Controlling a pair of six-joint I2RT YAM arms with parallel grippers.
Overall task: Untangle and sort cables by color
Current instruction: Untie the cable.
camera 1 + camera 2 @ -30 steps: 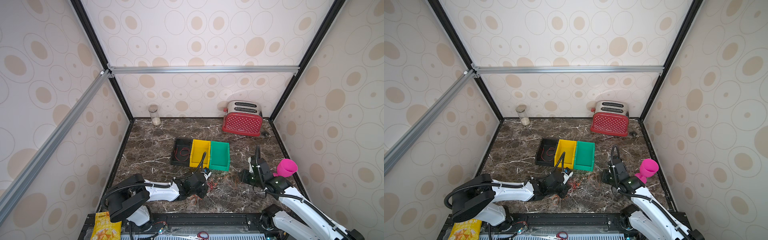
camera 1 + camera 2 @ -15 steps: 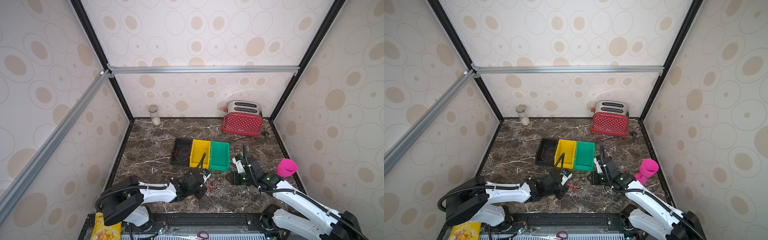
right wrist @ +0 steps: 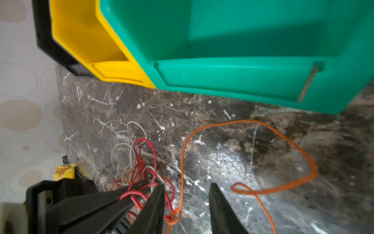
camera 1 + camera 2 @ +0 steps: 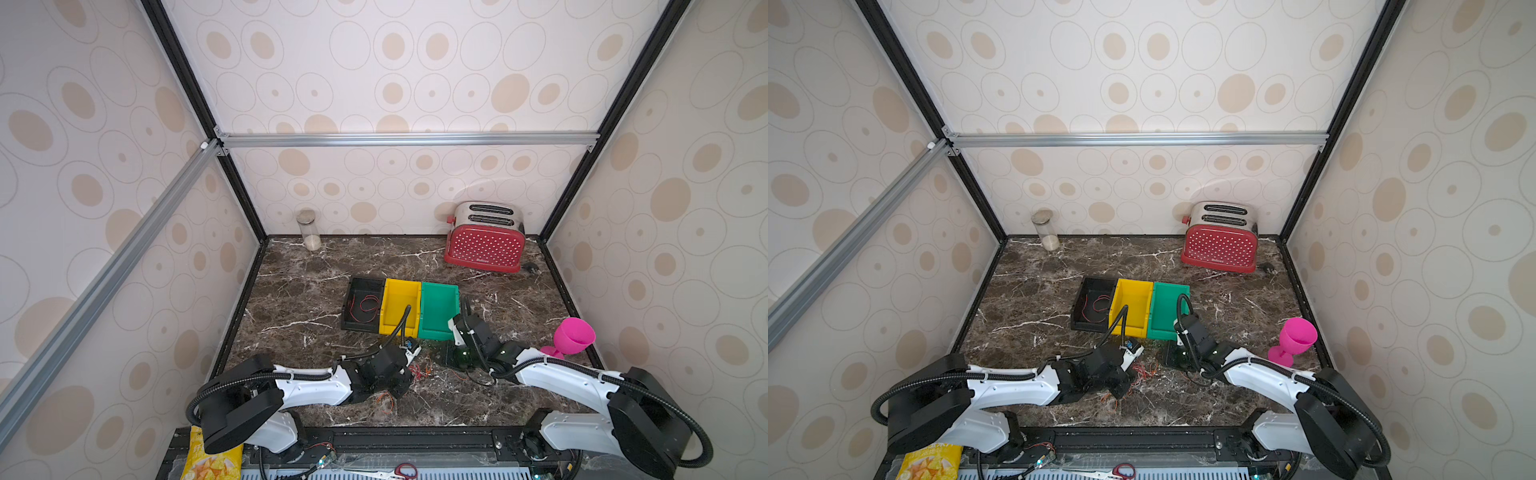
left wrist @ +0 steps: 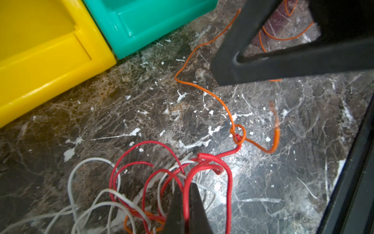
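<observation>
A tangle of red, white and orange cables (image 4: 417, 371) lies on the marble in front of the bins, seen in both top views (image 4: 1143, 369). My left gripper (image 5: 187, 194) is shut on a red cable (image 5: 210, 160) of the tangle. White cables (image 5: 91, 162) curl beside it. A long orange cable (image 3: 273, 129) runs out from a knot (image 3: 175, 217) where it is tied with a red strand. My right gripper (image 3: 187, 187) is open, its fingers on either side of that knot, right beside the left gripper. Red cables (image 4: 365, 305) lie in the black bin (image 4: 365, 282).
The yellow bin (image 4: 400, 303) and green bin (image 4: 438, 307) stand next to the black one. A red toaster (image 4: 484, 243) and a glass jar (image 4: 308, 229) stand at the back wall. A pink goblet (image 4: 572, 337) is at the right edge, a snack bag (image 4: 212, 457) at the front left.
My right arm has swung left from beside the pink goblet to the tangle, and its jaws have opened a little. The left gripper has stayed at the tangle.
</observation>
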